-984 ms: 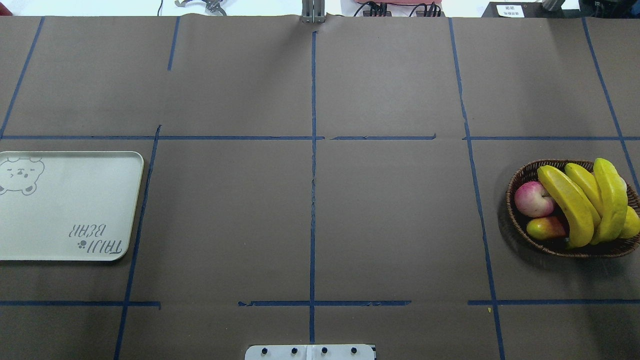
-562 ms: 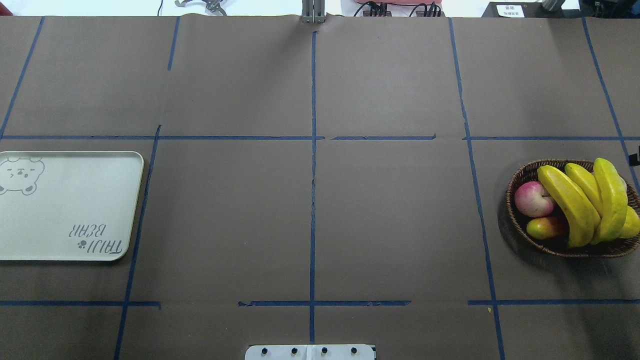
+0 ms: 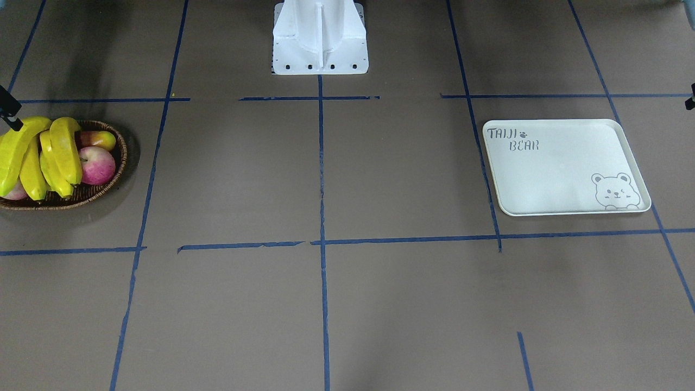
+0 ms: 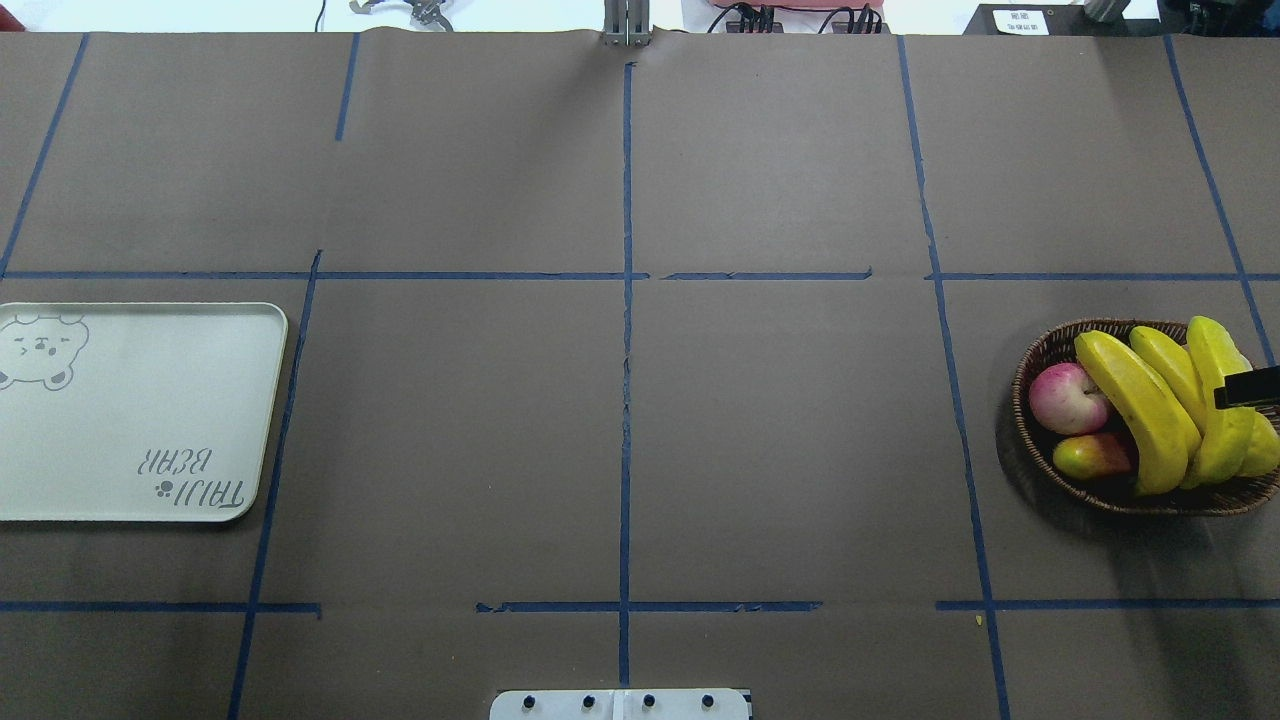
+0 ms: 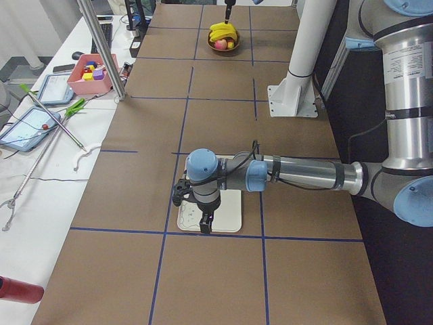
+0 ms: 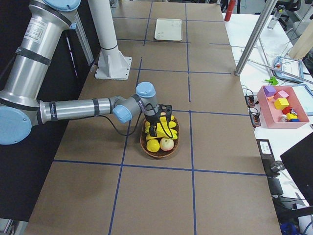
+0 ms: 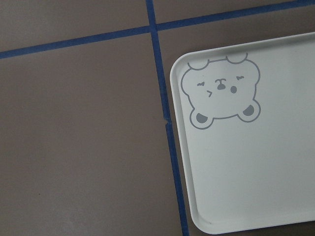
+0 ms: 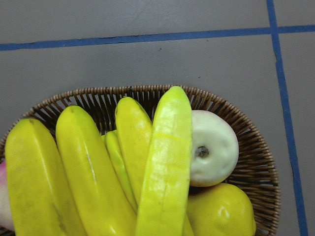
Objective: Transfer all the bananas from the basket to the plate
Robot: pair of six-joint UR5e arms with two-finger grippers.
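Note:
Several yellow bananas (image 4: 1140,410) lie side by side in the dark wicker basket (image 4: 1030,370) at the table's right end; they fill the right wrist view (image 8: 98,172). My right gripper (image 6: 160,126) hangs just above them. Only one black fingertip (image 4: 1248,389) shows in the overhead view, over the rightmost banana. I cannot tell if it is open. The off-white bear plate (image 4: 140,410) lies bare at the left end. My left gripper (image 5: 206,220) hovers over the plate's bear corner (image 7: 256,172). I cannot tell its state.
A red apple (image 4: 1065,398) and a red-green fruit (image 4: 1090,455) share the basket's left part. A pale apple (image 8: 211,147) and a plump yellow fruit (image 8: 221,211) lie on its other side. Blue tape lines cross the brown table. The robot's white base (image 3: 320,38) stands mid-table.
The right gripper's black fingertip has come in from the overhead view's right edge and moved over the rightmost banana. The fruit, basket and plate have not moved.

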